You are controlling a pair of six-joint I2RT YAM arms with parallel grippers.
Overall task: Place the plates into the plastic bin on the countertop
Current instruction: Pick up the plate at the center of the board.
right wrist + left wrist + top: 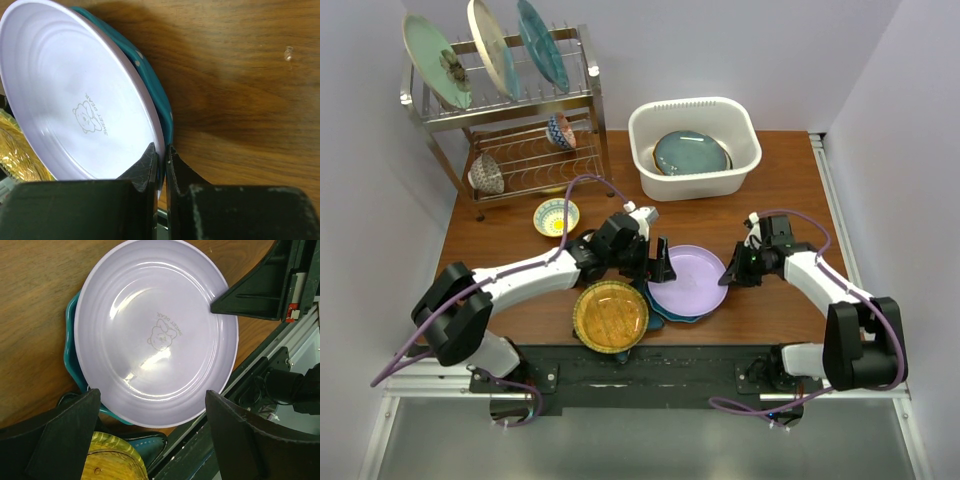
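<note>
The lavender plate (688, 280) lies near the countertop's (780, 190) front edge, on top of a teal wavy-rimmed plate (70, 352). My right gripper (730, 275) is shut on the lavender plate's right rim, as the right wrist view (161, 150) shows. My left gripper (655, 262) is open and empty at the plate's left rim, with its fingers (75, 425) spread wide over that edge. The amber plate (610, 315) lies at the front left. The white plastic bin (700, 185) stands at the back and holds a dark teal plate (690, 153).
A steel wire rack (580, 100) at the back left holds a mint plate (435, 60), a cream plate (490, 45) and a teal plate (542, 45) on edge, with small bowls (560, 130) below. Another bowl (557, 216) sits on the wood beside the left arm.
</note>
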